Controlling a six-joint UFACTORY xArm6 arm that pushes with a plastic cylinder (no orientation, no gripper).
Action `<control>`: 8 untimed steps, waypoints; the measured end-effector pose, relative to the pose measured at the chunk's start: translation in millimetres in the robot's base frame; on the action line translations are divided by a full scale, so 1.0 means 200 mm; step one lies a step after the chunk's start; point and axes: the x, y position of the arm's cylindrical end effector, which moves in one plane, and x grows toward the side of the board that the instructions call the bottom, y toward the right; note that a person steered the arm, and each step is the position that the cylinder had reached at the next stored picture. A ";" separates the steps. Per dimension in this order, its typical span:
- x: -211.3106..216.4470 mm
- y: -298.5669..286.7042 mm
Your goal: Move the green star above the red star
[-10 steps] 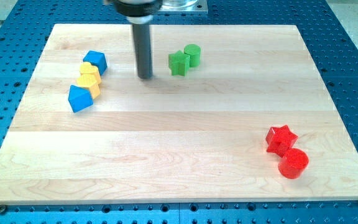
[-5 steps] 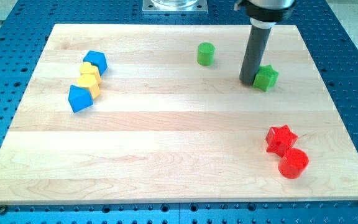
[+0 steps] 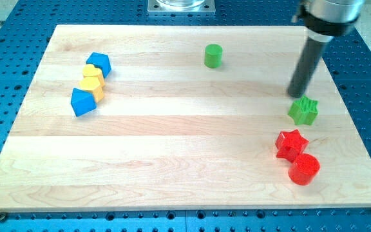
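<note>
A: Are there jaws to open or close?

B: No jaws here; the arm ends in a rod, so apart or together cannot be told.

A: What lies on the tabletop (image 3: 172,135), left to right?

B: Blue and yellow blocks (image 3: 91,82) far left, a green cylinder (image 3: 213,55), then the green star (image 3: 303,111) just above the red star (image 3: 291,144). My tip (image 3: 295,96) sits just above the green star.

A: Which step?

B: Placement looks still under way; next, probably pushing the green star further toward the red star.

Arm above the rod cut off by the view's top.
</note>
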 end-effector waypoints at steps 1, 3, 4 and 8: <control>0.17 0.20; 0.23 0.02; 0.23 -0.12; 0.12 -0.60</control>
